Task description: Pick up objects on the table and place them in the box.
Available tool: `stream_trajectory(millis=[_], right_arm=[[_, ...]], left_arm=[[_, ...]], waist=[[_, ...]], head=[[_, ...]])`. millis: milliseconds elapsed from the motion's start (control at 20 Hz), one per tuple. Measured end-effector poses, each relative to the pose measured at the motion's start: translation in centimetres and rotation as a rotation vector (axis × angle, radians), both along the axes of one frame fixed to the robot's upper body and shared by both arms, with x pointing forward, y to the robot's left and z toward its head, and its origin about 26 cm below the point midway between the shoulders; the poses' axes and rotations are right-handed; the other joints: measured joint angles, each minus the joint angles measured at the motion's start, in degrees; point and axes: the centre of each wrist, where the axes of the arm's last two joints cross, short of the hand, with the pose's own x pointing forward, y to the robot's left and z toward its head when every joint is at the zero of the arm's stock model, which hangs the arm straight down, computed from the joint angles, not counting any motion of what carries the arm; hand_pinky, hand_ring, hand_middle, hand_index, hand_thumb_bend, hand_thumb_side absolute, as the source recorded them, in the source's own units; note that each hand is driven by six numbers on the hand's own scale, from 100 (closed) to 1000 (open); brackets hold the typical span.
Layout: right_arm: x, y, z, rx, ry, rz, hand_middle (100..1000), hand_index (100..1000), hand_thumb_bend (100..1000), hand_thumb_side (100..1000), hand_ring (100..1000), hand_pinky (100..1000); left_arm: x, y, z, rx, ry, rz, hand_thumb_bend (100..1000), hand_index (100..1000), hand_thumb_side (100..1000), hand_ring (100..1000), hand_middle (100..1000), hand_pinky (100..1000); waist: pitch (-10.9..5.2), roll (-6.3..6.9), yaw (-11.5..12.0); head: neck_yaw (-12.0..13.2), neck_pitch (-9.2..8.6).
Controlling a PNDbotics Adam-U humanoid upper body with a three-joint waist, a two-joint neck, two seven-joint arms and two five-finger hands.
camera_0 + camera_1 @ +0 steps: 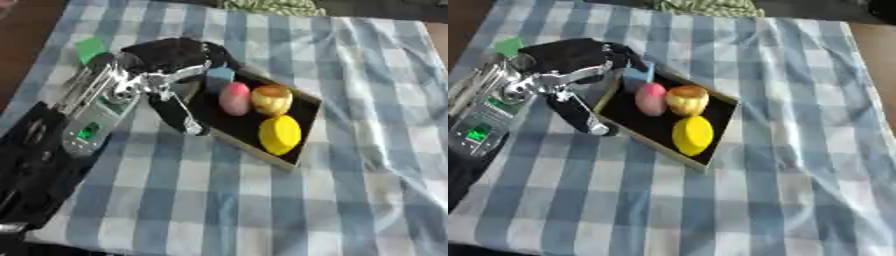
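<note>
A blue-and-white checked tablecloth [262, 200] covers the table, a small green piece [89, 48] lying at its far-left edge.

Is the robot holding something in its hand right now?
No: the left hand is open, and the light blue thing under its fingertips sits in the box's far corner.

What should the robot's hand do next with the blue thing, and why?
Lift away, as it has already let go. The left hand is at the far corner of the box, and the light blue thing seems already inside, beside the pink egg shape. The hand no longer grips it.
</note>
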Motion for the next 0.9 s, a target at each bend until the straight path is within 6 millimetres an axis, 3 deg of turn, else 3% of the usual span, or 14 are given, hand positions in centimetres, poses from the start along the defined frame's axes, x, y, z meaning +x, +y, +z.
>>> stream_trajectory(millis=[200, 450, 650, 900], right_arm=[[0.0, -0.1, -0.2, 0.003, 0.004, -0.005, 647, 746, 100, 209, 822, 803], [0.0, -0.4, -0.4, 0.008, 0.007, -0.015, 647, 745, 100, 211, 817, 803], [-0.1, -0.5, -0.4, 0.011, 0.006, -0.023, 647, 745, 100, 212, 815, 803], [-0.1, -0.6, -0.4, 0.013, 0.003, -0.029, 647, 745, 100, 212, 814, 802]], left_arm=[[-1.0, 2.2, 2.7, -0.099, -0.055, 0.011, 512, 897, 220, 846, 813, 911], [-2.1, 7.4, 6.3, -0.218, -0.133, 0.128, 523, 878, 195, 845, 808, 907], [-1.8, 12.1, 7.0, -0.227, -0.155, 0.298, 558, 879, 192, 849, 812, 908], [-0.5, 17.0, 6.7, -0.202, -0.146, 0.500, 605, 902, 236, 853, 818, 915]], waist=[[-0.01, 0.00, 0.43], [-0.01, 0.01, 1.08], [-0.01, 0.10, 1.40], [-0.01, 0.10, 1.52]], head=[[-0.45, 0.19], [-1.38, 0.19], [-2.08, 0.18], [-2.68, 0.09]])
